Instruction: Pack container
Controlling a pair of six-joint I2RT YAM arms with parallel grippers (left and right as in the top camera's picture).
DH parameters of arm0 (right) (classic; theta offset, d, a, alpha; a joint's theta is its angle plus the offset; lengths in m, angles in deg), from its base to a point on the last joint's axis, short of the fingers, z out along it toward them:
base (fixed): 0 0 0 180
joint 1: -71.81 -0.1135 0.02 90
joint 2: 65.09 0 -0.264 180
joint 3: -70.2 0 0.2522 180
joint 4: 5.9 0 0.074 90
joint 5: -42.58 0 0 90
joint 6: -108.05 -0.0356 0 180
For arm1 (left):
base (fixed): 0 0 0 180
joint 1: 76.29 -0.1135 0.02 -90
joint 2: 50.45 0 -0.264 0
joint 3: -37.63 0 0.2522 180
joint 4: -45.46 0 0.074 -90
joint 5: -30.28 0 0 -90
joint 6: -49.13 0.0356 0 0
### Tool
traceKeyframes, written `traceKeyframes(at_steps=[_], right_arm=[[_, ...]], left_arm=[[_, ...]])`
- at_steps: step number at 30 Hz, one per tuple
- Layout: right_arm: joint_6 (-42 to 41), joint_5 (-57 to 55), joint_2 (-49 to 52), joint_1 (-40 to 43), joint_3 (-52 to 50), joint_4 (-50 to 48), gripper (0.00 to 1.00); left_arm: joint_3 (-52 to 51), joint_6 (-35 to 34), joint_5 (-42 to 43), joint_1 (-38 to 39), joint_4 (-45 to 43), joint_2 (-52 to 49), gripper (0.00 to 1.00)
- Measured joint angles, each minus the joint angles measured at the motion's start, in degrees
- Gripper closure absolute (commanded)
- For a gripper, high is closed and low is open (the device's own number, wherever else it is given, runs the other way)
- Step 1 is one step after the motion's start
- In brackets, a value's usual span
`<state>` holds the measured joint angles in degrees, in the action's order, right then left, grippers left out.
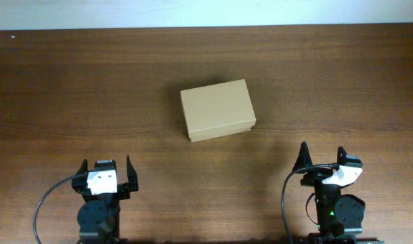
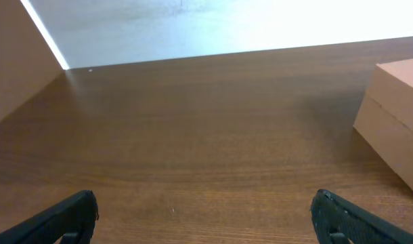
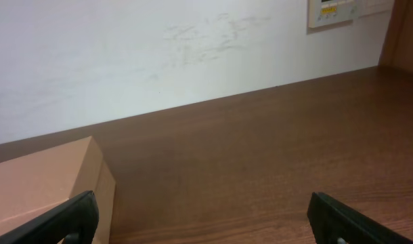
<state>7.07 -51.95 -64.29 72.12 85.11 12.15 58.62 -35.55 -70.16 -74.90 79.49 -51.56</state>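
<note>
The container [image 1: 217, 110], a plain tan cardboard box with its lid down, sits on the brown table near the middle, slightly rotated. In the left wrist view the container [image 2: 396, 115] shows at the right edge; in the right wrist view the container [image 3: 40, 186] fills the lower left corner. My left gripper [image 1: 106, 166] rests near the front edge, left of and nearer than the box, open and empty. My right gripper [image 1: 323, 154] rests at the front right, open too, with nothing between its fingers. In both wrist views only bare wood lies between the fingertips [image 2: 74, 217] [image 3: 342, 217].
A white wall [image 3: 159, 54] runs along the table's far edge, with a small control panel [image 3: 334, 12] mounted on it at the right. A brown side panel [image 2: 17, 61] rises at the table's left end. Black cables [image 1: 47, 200] loop beside each arm base.
</note>
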Motion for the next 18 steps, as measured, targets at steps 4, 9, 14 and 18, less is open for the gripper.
traceKeyframes(at_steps=[4,9,14,18], right_arm=[[0.0,0.02,0.0,0.0,0.0,0.0,0.01],[0.0,0.02,0.0,0.0,0.0,0.0,0.01],[0.0,0.0,0.0,0.0,0.0,0.0,0.01],[0.02,0.02,0.0,0.0,0.0,0.0,0.01]], left_arm=[[-0.28,-0.37,0.0,0.0,0.0,0.0,0.01],[-0.61,-0.42,0.0,0.0,-1.57,0.0,0.01],[-1.33,-0.42,0.0,0.0,-3.91,0.15,0.01],[-1.46,-0.42,0.0,0.0,-3.91,0.15,0.01]])
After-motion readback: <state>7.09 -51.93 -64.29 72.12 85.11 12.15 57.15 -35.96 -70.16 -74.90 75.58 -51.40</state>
